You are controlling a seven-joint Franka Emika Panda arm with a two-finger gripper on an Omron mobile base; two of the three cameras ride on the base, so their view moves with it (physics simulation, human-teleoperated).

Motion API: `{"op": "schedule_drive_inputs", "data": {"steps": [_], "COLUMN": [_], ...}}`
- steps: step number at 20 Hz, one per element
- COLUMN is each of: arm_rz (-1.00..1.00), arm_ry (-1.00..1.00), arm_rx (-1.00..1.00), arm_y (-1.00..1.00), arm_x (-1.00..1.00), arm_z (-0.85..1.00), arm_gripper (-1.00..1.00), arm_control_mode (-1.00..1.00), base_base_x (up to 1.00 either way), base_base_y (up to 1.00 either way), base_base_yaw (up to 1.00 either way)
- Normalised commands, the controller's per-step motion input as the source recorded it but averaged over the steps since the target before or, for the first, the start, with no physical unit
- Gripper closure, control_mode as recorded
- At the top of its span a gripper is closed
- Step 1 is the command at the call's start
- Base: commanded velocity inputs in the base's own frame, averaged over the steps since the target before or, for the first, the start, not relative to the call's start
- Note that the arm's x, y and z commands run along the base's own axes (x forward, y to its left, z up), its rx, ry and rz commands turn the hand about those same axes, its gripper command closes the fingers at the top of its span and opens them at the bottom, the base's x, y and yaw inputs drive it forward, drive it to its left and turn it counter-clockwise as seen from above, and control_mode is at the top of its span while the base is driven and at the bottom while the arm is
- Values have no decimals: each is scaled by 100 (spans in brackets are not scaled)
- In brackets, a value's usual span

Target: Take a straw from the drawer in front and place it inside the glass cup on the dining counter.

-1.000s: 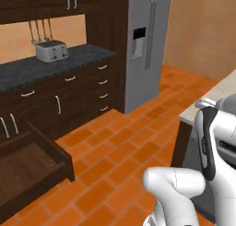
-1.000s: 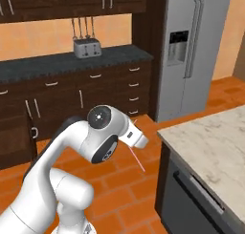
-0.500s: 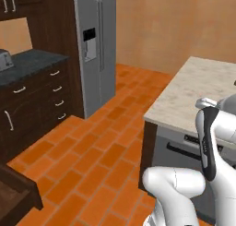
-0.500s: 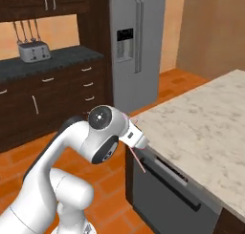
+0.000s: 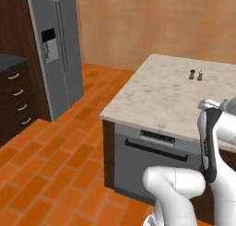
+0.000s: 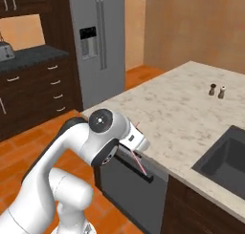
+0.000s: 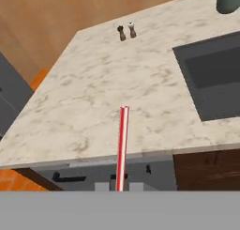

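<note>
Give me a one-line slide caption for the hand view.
Gripper shut on the red straw, pointing over the marble dining counter toward two small shakers and a dark sink.

Grey fridge (image 5: 57, 50), toaster (image 6: 5, 50), salt and pepper shakers (image 7: 126, 31), dark sink (image 7: 211, 74), dishwasher (image 5: 147, 160).

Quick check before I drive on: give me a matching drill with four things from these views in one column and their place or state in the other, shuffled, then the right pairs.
Things:
1. straw
2. shakers
3. sink
4. fridge

Places or states:
A. dark basin set into the dining counter
B. tall and grey, standing on the floor beside the dark cabinets
C. held in the shut hand, pointing out over the counter edge
D. a small pair standing on the marble top, near its far edge

Pairs: 1-C, 2-D, 3-A, 4-B
</note>
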Motion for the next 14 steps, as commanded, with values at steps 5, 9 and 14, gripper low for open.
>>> {"op": "schedule_drive_inputs", "data": {"steps": [5,9,14], "arm_rz": [0,0,0], "arm_ry": [0,0,0], "arm_rx": [0,0,0], "arm_y": [0,0,0], "arm_x": [0,0,0], "arm_z": [0,0,0], "arm_gripper": [100,100,100], "arm_control_mode": [100,100,100], "base_base_x": [-25,-28,-23], "base_base_y": [-96,-92,-85], "base_base_yaw": [-20,-29,-28]}}
